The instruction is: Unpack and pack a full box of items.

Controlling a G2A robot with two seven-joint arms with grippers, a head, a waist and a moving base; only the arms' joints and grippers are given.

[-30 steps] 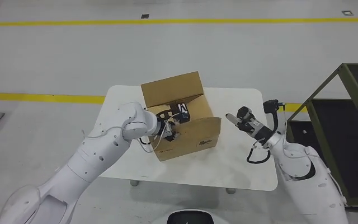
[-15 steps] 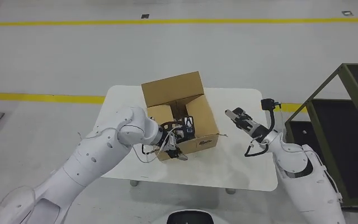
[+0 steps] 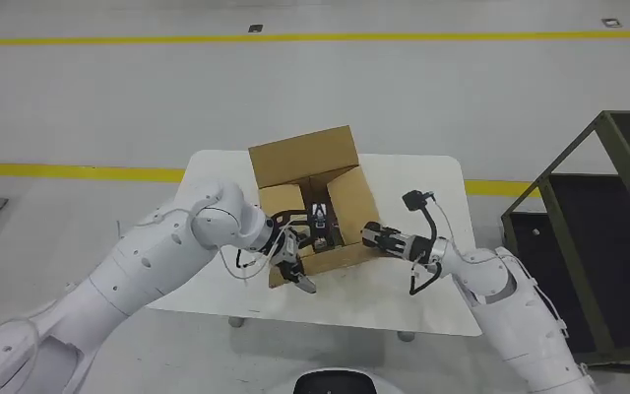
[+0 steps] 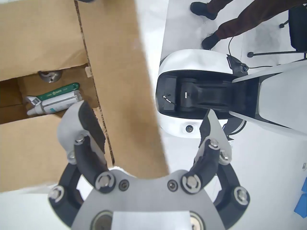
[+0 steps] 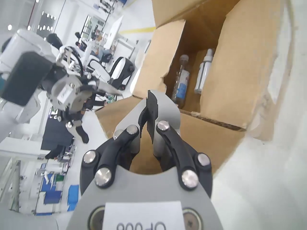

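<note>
An open cardboard box stands in the middle of the white table, flaps up. My left gripper is open at the near left corner, and the near flap runs between its fingers. Inside lie a green-handled tool and a white tube. My right gripper is shut, its fingertips against the cardboard at the near right corner. Past it, a clear bottle and a white spray bottle rest in the box.
A green metal frame stands off the table's right side. Bare table lies right of the box and along the near edge. The tall rear flap rises behind the opening.
My right arm has swung left across the table until its gripper reached the box's right corner. My left gripper has drawn back out of the box toward the near left flap.
</note>
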